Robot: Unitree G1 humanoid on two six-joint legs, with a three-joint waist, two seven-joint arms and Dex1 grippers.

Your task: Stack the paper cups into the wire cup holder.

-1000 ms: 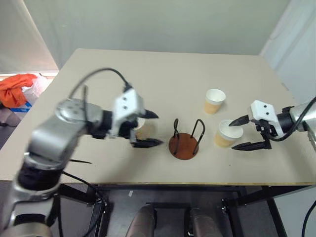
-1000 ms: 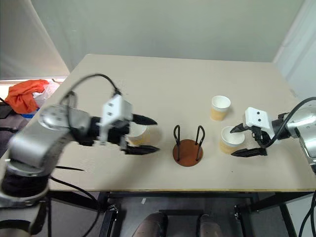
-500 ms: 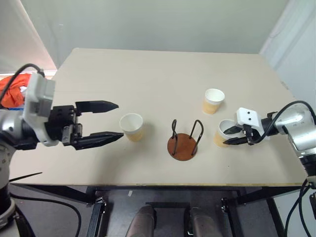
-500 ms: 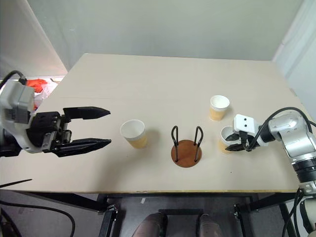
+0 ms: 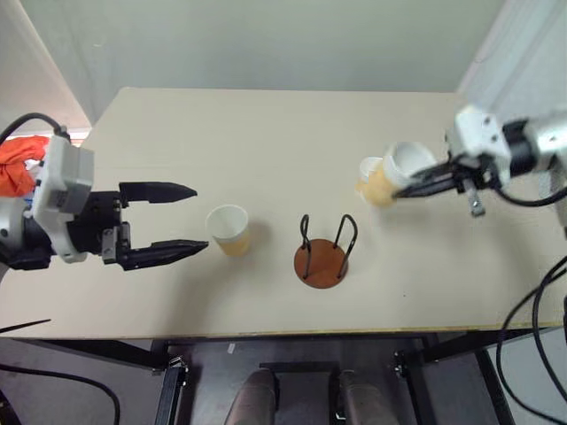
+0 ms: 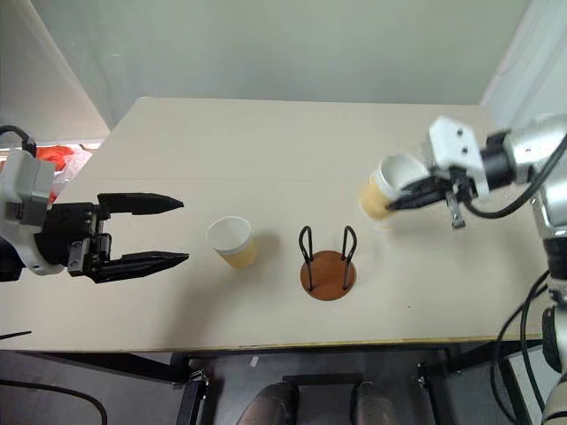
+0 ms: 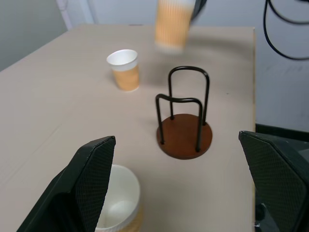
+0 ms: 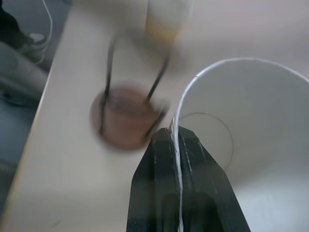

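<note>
Paper cup (image 6: pixel 390 184), tapered, white rim and inside, tan-yellow lower wall, is clamped by the right gripper (image 6: pixel 406 197): its two black fingers (image 8: pixel 169 159) are pressed together on the thin rim wall, one inside, one outside. The cup hangs above the table (image 5: pixel 266 133), tilted, its mouth turned toward the gripper body and its narrow base pointing away; long axis leaning well off upright. A second cup (image 5: pixel 368 168) stands on the table, partly hidden behind the held one, just beyond the right fingertips.

Wire cup holder (image 5: pixel 321 251): round reddish-brown disc base, smooth, with two thin black wire loops standing upright from it, axis vertical. It sits on the table below and inward of the right gripper, well apart from it, with nothing in it.

Third cup (image 5: pixel 228 230) stands upright, mouth up, just ahead of the left gripper (image 5: pixel 182 219), between it and the holder. Left gripper's textured black fingers (image 7: pixel 91 179) are spread wide, gripping nothing, pointing across the table toward that cup; not touching it.

Table is matte beige board with a plain flat top. Orange cloth (image 5: pixel 16 164) lies off the table, behind the left arm. Black cables trail from both wrists.
</note>
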